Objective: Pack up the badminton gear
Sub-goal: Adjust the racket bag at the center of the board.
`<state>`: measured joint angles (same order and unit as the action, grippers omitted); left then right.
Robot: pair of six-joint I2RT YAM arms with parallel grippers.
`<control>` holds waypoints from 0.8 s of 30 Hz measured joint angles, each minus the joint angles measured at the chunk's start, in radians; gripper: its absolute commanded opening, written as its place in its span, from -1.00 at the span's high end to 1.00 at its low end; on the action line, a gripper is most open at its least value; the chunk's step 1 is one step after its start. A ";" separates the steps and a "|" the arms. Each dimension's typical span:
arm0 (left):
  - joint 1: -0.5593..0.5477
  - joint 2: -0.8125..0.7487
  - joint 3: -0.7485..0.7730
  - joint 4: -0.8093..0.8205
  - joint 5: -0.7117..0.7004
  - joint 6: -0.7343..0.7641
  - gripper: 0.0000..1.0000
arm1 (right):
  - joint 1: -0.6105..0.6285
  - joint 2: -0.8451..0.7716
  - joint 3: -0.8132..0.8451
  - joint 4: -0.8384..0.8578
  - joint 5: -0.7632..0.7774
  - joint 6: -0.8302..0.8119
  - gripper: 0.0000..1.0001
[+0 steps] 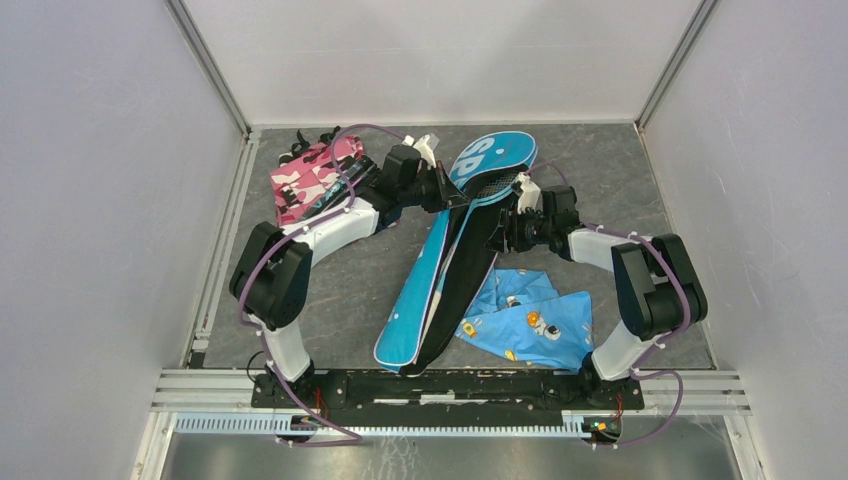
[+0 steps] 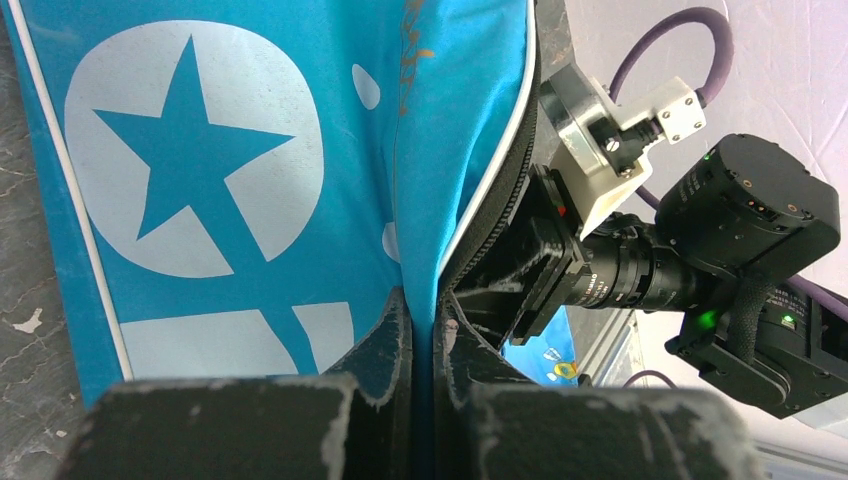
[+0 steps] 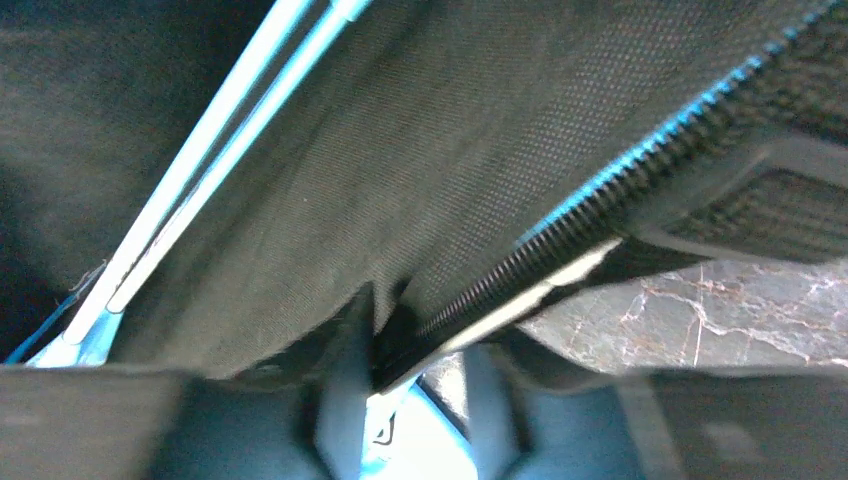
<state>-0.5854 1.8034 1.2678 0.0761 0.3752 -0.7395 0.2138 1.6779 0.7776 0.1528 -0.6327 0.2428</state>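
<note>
Blue racquet-shaped fabric "SPORT" cover point(image 1: 418, 295) lies mid grey marbled table point(image 1: 330, 310); L gripper point(image 2: 420, 320) pinched on its flap, R gripper point(image 3: 400, 345) narrow round zip edge, clamp unclear, prob spreading mouth for loading

The work surface is a dark grey tabletop point(image 1: 640, 170) with a marbled stone pattern of pale veins, which shows up close in the left wrist view point(image 2: 25, 250) and the right wrist view point(image 3: 680, 310), with small white chips in the former. Plain pale panels enclose it on three sides: a back wall point(image 1: 440, 60), a left wall point(image 1: 100, 200) and a right wall point(image 1: 770, 200). Silver aluminium posts point(image 1: 210, 65) run up the two rear corners. A grooved aluminium rail point(image 1: 225, 250) lines the left edge of the table, and another point(image 1: 200, 385) crosses the near edge, with a slotted strip point(image 1: 400, 425) below it. The light is soft and even, and shadows on the tabletop are faint.
</note>
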 measured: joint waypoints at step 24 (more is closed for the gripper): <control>-0.021 -0.131 0.032 -0.158 -0.058 0.545 0.12 | -0.001 -0.211 0.122 -0.102 -0.132 0.087 1.00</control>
<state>-0.6064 1.6722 1.3003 -0.0822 0.3172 -0.1944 0.2127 1.4670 0.8997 0.0505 -0.7647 0.3302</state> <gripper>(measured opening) 0.326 0.037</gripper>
